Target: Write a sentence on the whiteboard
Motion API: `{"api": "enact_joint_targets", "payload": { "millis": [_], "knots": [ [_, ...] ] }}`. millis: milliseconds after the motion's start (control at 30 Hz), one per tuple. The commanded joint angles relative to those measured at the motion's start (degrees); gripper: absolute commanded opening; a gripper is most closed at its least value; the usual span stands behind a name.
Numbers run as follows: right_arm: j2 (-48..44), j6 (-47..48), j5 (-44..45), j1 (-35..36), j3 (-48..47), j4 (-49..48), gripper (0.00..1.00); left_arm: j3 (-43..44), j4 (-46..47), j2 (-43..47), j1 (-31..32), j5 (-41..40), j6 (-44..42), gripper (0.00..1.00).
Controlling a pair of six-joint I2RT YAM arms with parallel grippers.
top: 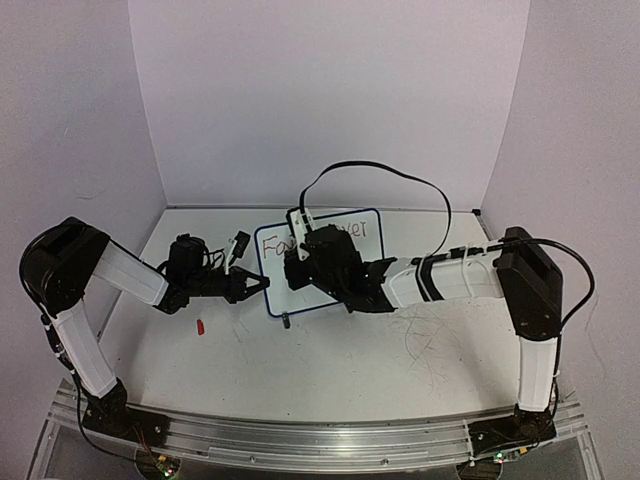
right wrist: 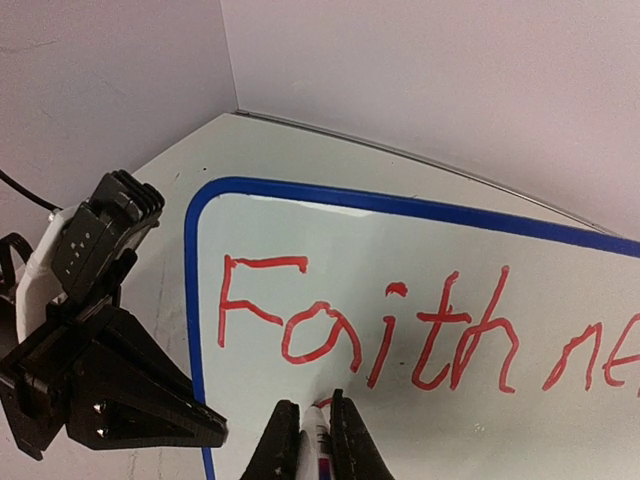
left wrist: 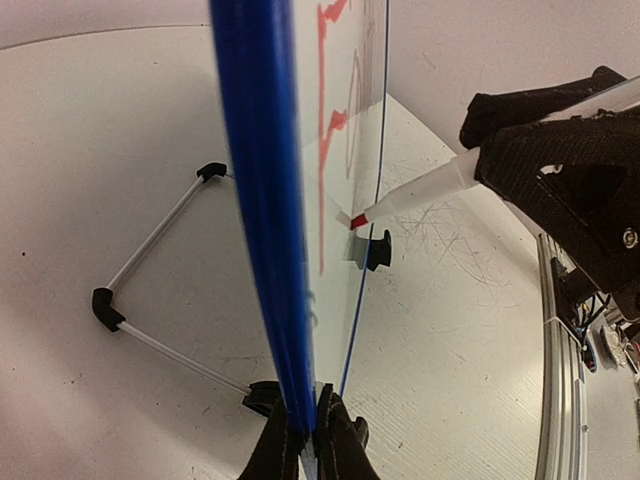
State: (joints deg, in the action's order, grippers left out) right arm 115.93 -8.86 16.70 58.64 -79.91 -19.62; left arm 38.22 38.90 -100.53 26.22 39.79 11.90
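Standing upright near the middle of the worktop (top: 330,375), the whiteboard (right wrist: 430,250) rested on small black feet with a wire prop (left wrist: 150,240) behind it. The left fingers (left wrist: 310,435) were closed tight on the blue frame at the board's left edge, bracing it. The right fingers (right wrist: 318,435) were shut on a slim white marker (left wrist: 420,188), whose red tip met the board face just below the first word. The sentence (right wrist: 400,330) showed a first line in red, "Faith" and the start of "never"; a second line was just being started under it.

The board looked light, thin and stiff, with a slick face, so pen pressure would likely push it back or tip it on those small feet. The frame edge seemed the right place to hold, since a grip on the face would smear wet ink. The marker looked smooth and narrow, best held on the barrel close to the tip so it would not swivel. A small red item (top: 201,326), perhaps the cap, lay on the worktop near the left arm.
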Motion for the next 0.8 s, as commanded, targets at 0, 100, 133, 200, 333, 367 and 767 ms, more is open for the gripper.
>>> {"api": "enact_joint_targets", "payload": {
  "millis": [0, 100, 133, 200, 333, 367, 767],
  "knots": [
    [1.7, -0.6, -0.1, 0.1, -1.9, 0.3, 0.00, 0.0, -1.6, 0.9, -0.2, -4.7, -2.6, 0.00],
    [1.9, -0.7, -0.1, 0.2, -1.7, 0.5, 0.00, 0.0, -1.7, 0.9, -0.2, -4.7, -2.6, 0.00],
    [2.0, -0.8, -0.1, 0.2, -1.8, 0.5, 0.00, 0.0, -1.7, 0.9, -0.2, -4.7, -2.6, 0.00],
    [2.2, -0.8, -0.1, 0.2, -1.9, 0.5, 0.00, 0.0, -1.7, 0.9, -0.1, -4.8, -2.6, 0.00],
    [2.5, -0.9, -0.4, 0.3, -1.8, 0.7, 0.00, 0.0, -1.7, 1.0, -0.1, -4.9, -2.7, 0.00],
    [2.6, -0.9, -0.4, 0.4, -1.7, 0.8, 0.00, 0.0, -1.7, 1.0, -0.1, -4.8, -2.7, 0.00],
    [3.4, -1.9, -0.3, 1.1, 0.2, 2.7, 0.00, 0.0, -1.8, 1.0, 0.0, -4.9, -2.8, 0.00]
  ]
}}
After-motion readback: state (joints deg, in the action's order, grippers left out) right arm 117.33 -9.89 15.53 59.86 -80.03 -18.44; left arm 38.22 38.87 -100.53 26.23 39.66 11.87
